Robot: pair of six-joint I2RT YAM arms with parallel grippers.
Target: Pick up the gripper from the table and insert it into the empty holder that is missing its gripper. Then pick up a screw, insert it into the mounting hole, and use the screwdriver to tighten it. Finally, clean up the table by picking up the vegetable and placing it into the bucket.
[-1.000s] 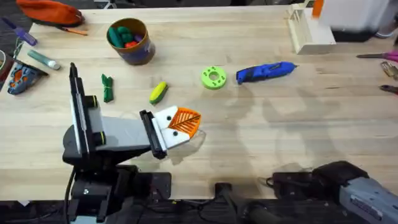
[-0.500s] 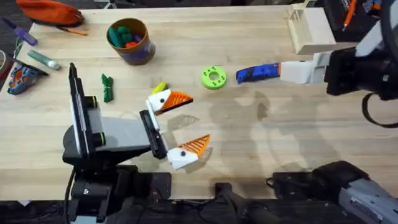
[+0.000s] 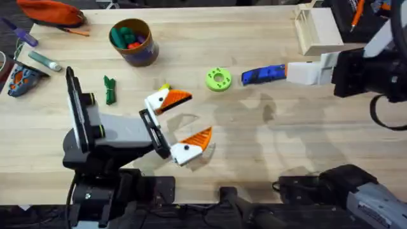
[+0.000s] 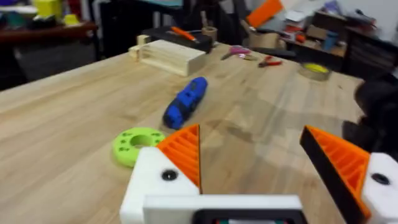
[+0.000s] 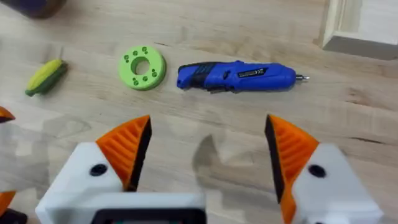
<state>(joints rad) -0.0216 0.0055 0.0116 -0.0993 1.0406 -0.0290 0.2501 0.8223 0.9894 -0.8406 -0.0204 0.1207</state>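
My left gripper [image 3: 179, 122] has its jaws spread wide and holds nothing, one orange-ribbed finger near the yellow-green vegetable [image 3: 163, 88], the other toward the near edge of the counter [image 3: 267, 159]. My right gripper [image 5: 205, 155] also has its jaws spread apart and empty; its wrist view looks down on the screwdriver [image 5: 239, 76] from above. That screwdriver is a blue pen-shaped tool lying flat on the wood, with dark grip panels, white lettering on its side and a thin silver tip pointing toward the pale wooden tray [image 3: 316, 30] at the far right. It sits just beside a bright green disc [image 3: 219, 79] with small holes. The bucket [image 3: 132, 41] stands upright far left, coloured toy pieces inside, well apart from the screwdriver. A small green piece [image 3: 110, 89] lies left of the vegetable. I see bare wood across the centre and right front. My left arm stretches low from its base; my right arm reaches in from the right edge, its white finger mount right by the screwdriver in the overhead view.
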